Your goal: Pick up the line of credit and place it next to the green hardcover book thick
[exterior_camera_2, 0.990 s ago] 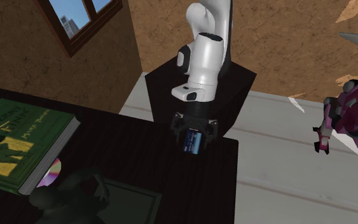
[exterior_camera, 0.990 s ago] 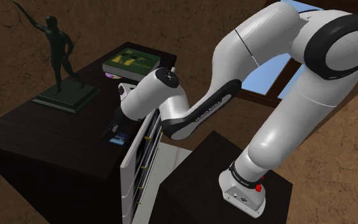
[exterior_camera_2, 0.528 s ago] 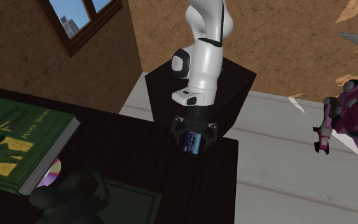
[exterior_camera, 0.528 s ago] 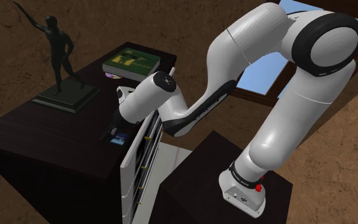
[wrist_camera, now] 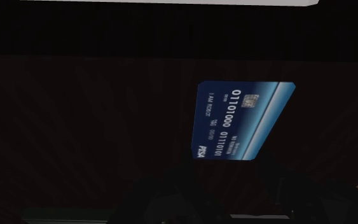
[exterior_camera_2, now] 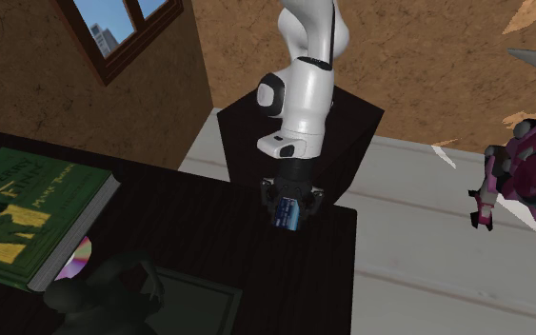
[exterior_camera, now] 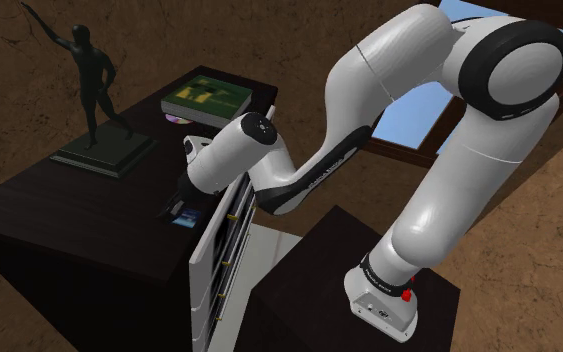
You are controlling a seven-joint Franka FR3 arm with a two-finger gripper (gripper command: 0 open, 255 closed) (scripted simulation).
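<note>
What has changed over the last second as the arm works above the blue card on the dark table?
The arm swung its upper links slightly toward the shoulder view's left. The gripper hardly moved, open above the blue card. Nothing was grasped or released. The card, green book, disc and statue stayed put.

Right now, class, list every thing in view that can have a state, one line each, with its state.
Blue bank card: flat on the dark table, face up, not gripped.
Black claw: open, above the card.
Thick green hardcover book: closed, lying flat.
Shiny disc: partly tucked under the book.
Dark figure statue: upright on its base.
</note>
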